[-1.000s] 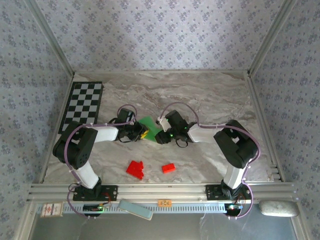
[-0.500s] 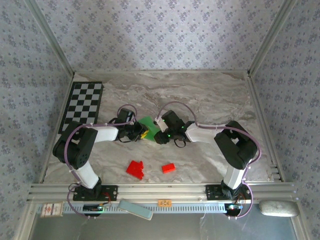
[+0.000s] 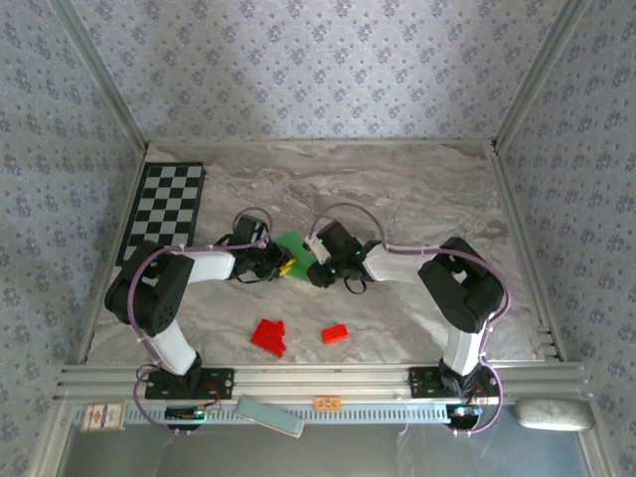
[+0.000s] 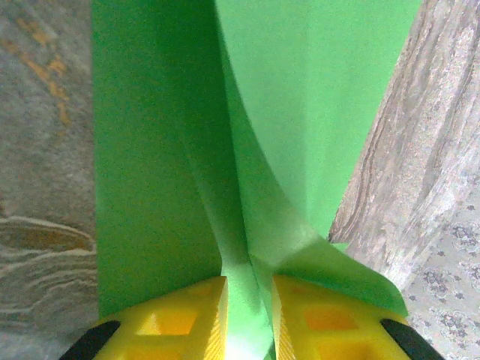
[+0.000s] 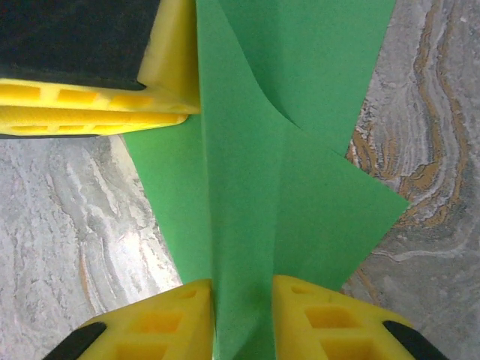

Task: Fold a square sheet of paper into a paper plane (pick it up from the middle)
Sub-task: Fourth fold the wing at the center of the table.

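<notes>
The square sheet of paper (image 3: 294, 245), bright green and creased into a raised pointed shape, sits mid-table between both arms. My left gripper (image 3: 282, 264) meets it from the left and is part open around it. In the left wrist view the sheet of paper (image 4: 150, 150) has a narrow upright fold between the left gripper's parted fingers. My right gripper (image 3: 314, 270) comes in from the right. In the right wrist view the right gripper (image 5: 244, 319) closes on a wider ridge of the paper (image 5: 300, 210), which fills the gap. The left arm's yellow finger (image 5: 90, 105) shows at top left.
Two small red blocks (image 3: 268, 336) (image 3: 335, 335) lie on the marble table (image 3: 417, 189) nearer the arm bases. A black-and-white checkered board (image 3: 164, 212) lies at the far left. Patterned walls close in the table on three sides.
The right arm has come down a little toward the paper, and its jaws have narrowed onto the ridge. The left arm and its gripper have not moved.
</notes>
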### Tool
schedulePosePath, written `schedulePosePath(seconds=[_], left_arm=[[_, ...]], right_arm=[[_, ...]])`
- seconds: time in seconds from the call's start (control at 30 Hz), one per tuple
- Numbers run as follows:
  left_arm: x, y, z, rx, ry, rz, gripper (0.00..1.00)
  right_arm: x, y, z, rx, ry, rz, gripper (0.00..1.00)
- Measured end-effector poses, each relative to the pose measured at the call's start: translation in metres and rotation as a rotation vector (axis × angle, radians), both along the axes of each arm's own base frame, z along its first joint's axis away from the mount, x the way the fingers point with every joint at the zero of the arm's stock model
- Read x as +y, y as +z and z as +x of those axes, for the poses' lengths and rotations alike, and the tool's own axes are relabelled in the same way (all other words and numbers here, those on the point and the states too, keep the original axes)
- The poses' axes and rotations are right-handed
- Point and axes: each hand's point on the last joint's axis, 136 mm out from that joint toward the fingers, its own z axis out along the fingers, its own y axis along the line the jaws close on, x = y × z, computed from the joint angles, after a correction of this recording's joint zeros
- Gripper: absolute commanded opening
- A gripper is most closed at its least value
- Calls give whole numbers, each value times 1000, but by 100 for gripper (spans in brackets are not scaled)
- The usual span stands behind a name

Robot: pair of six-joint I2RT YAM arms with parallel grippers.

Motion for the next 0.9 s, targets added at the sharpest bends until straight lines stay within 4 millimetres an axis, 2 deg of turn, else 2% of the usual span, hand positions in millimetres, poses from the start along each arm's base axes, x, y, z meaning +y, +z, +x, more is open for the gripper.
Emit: schedulePosePath(seconds=[0.17, 0.67, 0.9], left_arm=[[0, 0, 0, 0, 0, 0, 22], [3, 3, -3, 4, 0, 13, 24], [5, 29, 0, -81, -2, 3, 25]], right_arm=[[1, 2, 1, -5, 4, 3, 17], [2, 2, 1, 32, 12, 43, 7], [3, 2, 2, 81, 4, 114, 5]])
